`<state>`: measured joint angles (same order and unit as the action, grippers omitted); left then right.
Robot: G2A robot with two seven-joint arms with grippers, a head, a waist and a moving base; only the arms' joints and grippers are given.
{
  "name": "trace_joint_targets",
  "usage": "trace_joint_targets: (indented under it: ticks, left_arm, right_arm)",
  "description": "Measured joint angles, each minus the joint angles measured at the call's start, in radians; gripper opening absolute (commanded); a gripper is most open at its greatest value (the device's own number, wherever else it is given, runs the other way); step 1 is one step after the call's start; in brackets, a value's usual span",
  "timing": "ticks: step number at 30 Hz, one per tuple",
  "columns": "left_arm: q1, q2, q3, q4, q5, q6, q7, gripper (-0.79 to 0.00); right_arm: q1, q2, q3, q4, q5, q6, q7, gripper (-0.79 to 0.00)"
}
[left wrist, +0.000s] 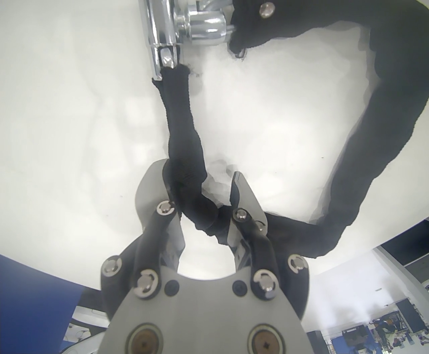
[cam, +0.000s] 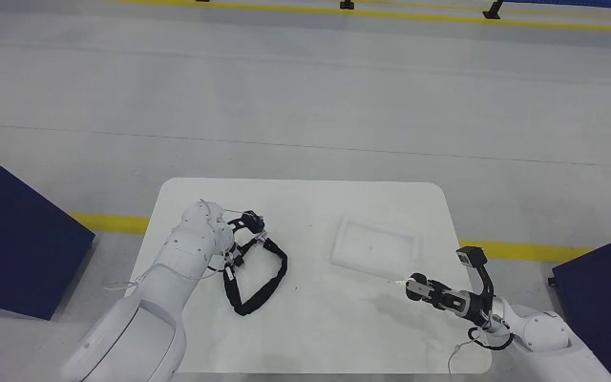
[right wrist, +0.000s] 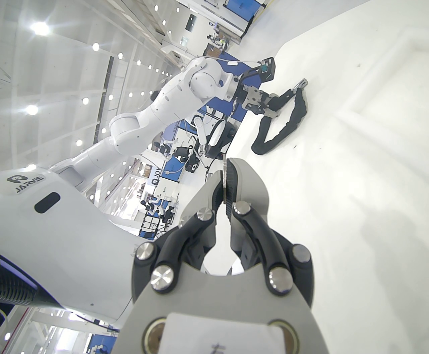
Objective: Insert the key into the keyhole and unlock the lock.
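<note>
With left gripper fingers closing on the black-sleeved lock, left on the table, and right gripper fingers pinched shut on the key, well apart, carry key across level, square to chrome cylinder, then push, turn gently

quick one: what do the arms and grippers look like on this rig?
Left arm and right arm: glossy white rounded shells, thin white cables at the wrists. Left gripper and right gripper: silver plates, black linkage bars, silver pins, black ribbed pads.
</note>
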<state>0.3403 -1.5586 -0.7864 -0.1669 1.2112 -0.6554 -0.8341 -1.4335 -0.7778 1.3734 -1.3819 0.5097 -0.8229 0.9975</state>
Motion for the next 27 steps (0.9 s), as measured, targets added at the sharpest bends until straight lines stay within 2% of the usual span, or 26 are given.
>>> trace_joint_targets:
  ticks: [1, 2, 8, 14, 27]
  left_arm:
    - [0.001, 0.000, 0.001, -0.001, 0.001, 0.005, -0.001, -0.739]
    - [0.002, 0.000, 0.002, -0.002, 0.003, 0.010, -0.004, -0.785]
    - [0.007, -0.003, 0.009, -0.009, 0.010, 0.041, -0.016, -0.785]
    - [0.009, -0.001, 0.033, -0.030, 0.065, 0.096, 0.031, -0.785]
    - [0.072, -0.008, 0.111, -0.156, 0.261, 0.372, 0.113, -0.785]
  right_arm:
    - [0.000, 0.000, 0.000, 0.000, 0.000, 0.000, 0.000, -0.785]
    - [0.000, 0.000, 0.000, 0.000, 0.000, 0.000, 0.000, -0.785]
    - [0.000, 0.000, 0.000, 0.000, 0.000, 0.000, 0.000, -0.785]
    - [0.000, 0.000, 0.000, 0.000, 0.000, 0.000, 0.000, -0.785]
    - [0.000, 0.000, 0.000, 0.000, 0.000, 0.000, 0.000, -0.785]
